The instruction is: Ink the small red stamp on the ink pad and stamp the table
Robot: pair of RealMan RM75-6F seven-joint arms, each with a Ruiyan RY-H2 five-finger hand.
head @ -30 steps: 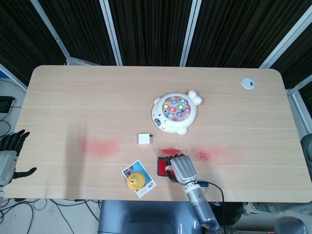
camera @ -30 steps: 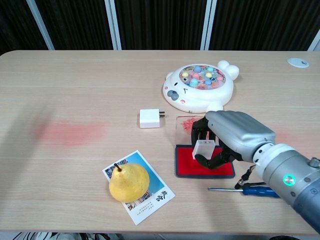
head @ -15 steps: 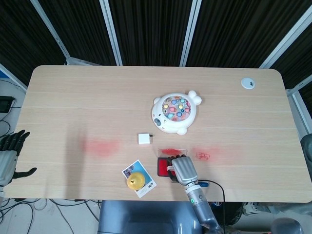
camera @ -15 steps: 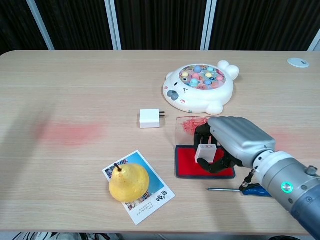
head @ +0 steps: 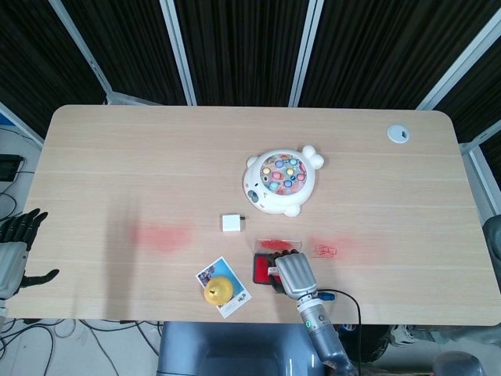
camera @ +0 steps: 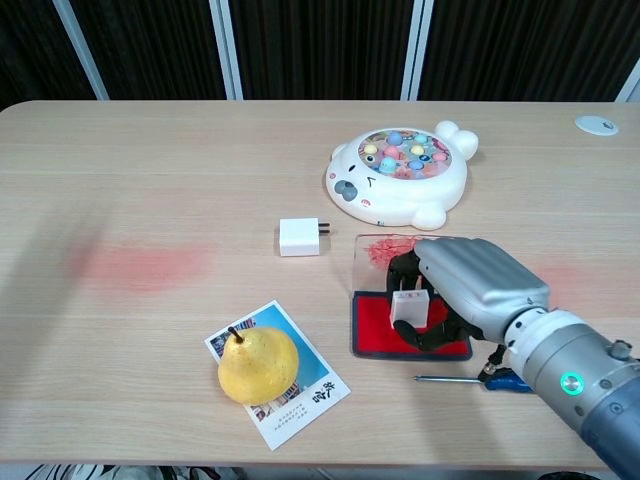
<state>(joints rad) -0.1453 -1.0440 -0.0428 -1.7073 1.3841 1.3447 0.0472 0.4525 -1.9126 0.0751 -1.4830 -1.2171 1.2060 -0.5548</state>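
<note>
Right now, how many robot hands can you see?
2. The right hand holds the stamp over the ink pad. The left hand waits over the table's left edge.

Your right hand [head: 288, 272] sat curled over the red ink pad [head: 260, 268] near the table's [head: 117, 172] front edge, while your left hand [head: 14, 254] hung over the table's left edge, fingers apart.
</note>
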